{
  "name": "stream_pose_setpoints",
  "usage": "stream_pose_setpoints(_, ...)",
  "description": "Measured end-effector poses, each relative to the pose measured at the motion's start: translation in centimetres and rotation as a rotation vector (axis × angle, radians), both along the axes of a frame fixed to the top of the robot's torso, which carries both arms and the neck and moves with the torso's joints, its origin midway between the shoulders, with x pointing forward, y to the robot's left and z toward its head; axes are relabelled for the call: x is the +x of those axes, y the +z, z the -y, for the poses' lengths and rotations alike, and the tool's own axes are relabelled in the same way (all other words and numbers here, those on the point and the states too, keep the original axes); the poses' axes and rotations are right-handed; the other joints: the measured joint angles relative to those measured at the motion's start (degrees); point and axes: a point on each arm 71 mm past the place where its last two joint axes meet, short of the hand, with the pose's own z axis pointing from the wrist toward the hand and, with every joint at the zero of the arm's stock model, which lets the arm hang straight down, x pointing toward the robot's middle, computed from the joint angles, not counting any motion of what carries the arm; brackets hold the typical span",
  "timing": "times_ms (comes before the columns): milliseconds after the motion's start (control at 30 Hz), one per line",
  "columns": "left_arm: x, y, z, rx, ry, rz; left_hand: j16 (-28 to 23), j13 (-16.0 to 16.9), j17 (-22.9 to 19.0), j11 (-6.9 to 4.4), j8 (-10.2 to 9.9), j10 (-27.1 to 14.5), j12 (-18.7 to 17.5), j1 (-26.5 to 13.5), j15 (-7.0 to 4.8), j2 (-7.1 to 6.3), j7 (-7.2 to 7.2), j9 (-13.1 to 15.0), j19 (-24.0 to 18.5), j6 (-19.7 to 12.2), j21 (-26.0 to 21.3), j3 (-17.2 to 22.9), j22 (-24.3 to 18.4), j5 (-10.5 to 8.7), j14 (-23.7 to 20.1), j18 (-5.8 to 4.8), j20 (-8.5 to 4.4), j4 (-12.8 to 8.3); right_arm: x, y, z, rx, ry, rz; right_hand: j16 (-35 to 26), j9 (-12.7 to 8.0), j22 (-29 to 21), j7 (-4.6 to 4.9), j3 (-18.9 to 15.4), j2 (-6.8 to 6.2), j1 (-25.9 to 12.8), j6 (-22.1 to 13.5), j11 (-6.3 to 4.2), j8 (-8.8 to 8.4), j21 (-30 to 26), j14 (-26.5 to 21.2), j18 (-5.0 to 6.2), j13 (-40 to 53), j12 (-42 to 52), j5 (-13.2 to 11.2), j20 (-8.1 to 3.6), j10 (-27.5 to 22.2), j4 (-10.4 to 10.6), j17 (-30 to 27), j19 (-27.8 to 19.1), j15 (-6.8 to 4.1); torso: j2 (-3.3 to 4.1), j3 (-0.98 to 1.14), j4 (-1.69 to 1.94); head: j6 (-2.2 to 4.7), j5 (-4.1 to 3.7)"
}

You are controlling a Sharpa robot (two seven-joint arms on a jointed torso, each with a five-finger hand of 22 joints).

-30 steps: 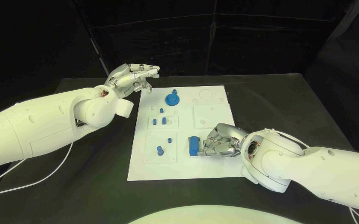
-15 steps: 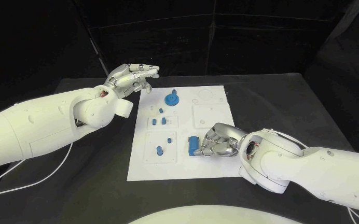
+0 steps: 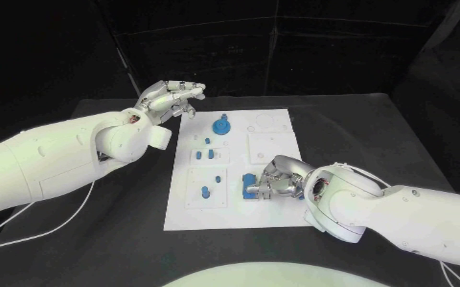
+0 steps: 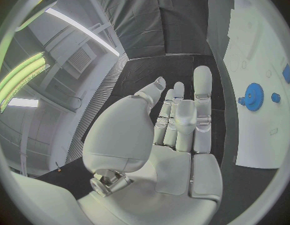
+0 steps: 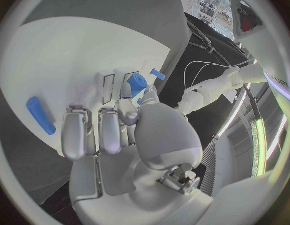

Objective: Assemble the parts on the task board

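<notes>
The white task board (image 3: 276, 212) lies in the middle of the black table. At its near right part my right hand (image 3: 279, 181) reaches over a blue block (image 3: 248, 186). In the right wrist view the blue block (image 5: 137, 81) sits just beyond the thumb and a fingertip of my right hand (image 5: 120, 130), by two narrow slots in the board. My left hand (image 3: 171, 101) hangs in the air off the board's far left corner, fingers apart and holding nothing. A blue gear (image 3: 221, 126) stands at the far end of the board.
Small blue parts stand in the board's left column: two pegs (image 3: 199, 155), a short one (image 3: 217, 179) and an oblong piece (image 3: 204, 192). The oblong piece (image 5: 40, 115) stands upright on the board. Black cloth surrounds the board.
My right hand has crept a little left and farther over the board, and its fingers have stayed closed. The left hand has stayed where it was.
</notes>
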Motion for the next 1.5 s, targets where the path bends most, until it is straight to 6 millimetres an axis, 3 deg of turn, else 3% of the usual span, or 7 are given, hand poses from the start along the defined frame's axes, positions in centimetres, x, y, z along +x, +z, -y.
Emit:
stream_pose_setpoints(300,0.0,0.0,0.0,0.000,0.000,0.000,0.00,-0.01,0.00,0.00,0.00,0.00,0.00,0.00,0.00,0.00,0.00,0.00,0.00,0.00,0.00,0.00,0.00,0.00,0.00,0.00,0.00,0.00,0.1,-0.1,-0.3,-0.008,-0.001,-0.003,0.22,0.09,0.00,-0.21,0.07,0.27,-0.27,0.21,-0.21,0.38,0.21,0.00,0.02,0.44,0.28,-0.29,-0.20,0.21,0.25,0.23,0.20,0.00,-0.02,0.02,0.00,-0.14,0.07)
stream_pose_setpoints(567,0.0,0.0,0.0,0.000,0.000,-0.001,0.00,-0.01,0.00,0.00,0.00,0.00,0.22,0.00,0.00,0.00,0.00,0.00,0.00,0.00,0.00,0.00,0.00,0.00,0.00,0.01,0.00,0.00,0.3,-0.1,-0.4,-0.019,0.002,0.007,0.22,0.25,-0.01,-0.21,1.45,0.59,4.48,0.21,-0.42,1.05,0.21,-0.21,0.02,0.86,0.28,-0.06,-0.20,0.41,-3.23,0.45,0.20,-0.20,-0.04,0.02,-0.03,-0.27,0.07)
stream_pose_setpoints(733,0.0,0.0,0.0,0.001,0.000,-0.001,0.00,-0.01,0.00,0.00,0.00,0.00,0.22,0.00,0.00,0.00,0.00,0.00,0.00,0.00,0.00,0.00,0.00,0.00,0.00,0.01,0.00,0.00,0.4,-0.2,-0.1,-0.033,0.000,0.013,0.22,0.27,-0.01,-0.21,2.22,2.01,6.19,0.21,-0.41,1.05,0.21,-0.19,0.02,1.03,0.28,0.92,-0.20,0.41,-4.32,0.48,0.19,-0.21,-0.08,0.02,-0.05,-0.25,0.03)
stream_pose_setpoints(1033,0.0,0.0,0.0,0.001,-0.001,-0.001,0.00,-0.02,-0.01,0.00,0.00,0.00,0.22,0.00,0.00,0.00,0.00,0.00,0.00,0.00,0.00,0.00,0.00,0.00,0.00,0.00,0.00,0.00,0.4,-0.3,0.3,-0.051,-0.002,0.013,0.22,0.26,-0.01,-0.21,2.85,2.08,7.28,0.21,-0.62,1.05,0.21,0.00,0.02,1.23,0.27,0.92,-0.20,0.62,-5.91,0.62,0.19,-0.41,-0.09,0.02,-0.06,-0.16,0.07)
stream_pose_setpoints(1500,0.0,0.0,0.0,0.002,0.000,-0.002,0.00,-0.02,-0.01,0.00,0.00,0.00,0.22,0.00,0.00,0.00,0.00,0.00,0.00,0.00,0.00,0.00,0.00,0.00,0.00,0.00,0.00,0.00,0.2,-0.1,0.7,-0.052,0.000,0.016,0.21,0.19,-0.02,-0.22,2.31,1.76,7.42,-0.26,-0.59,1.05,0.21,0.00,0.03,0.60,-0.60,1.20,-0.20,0.59,-6.46,0.10,0.19,-0.40,-0.05,0.02,-0.07,-0.05,0.01)
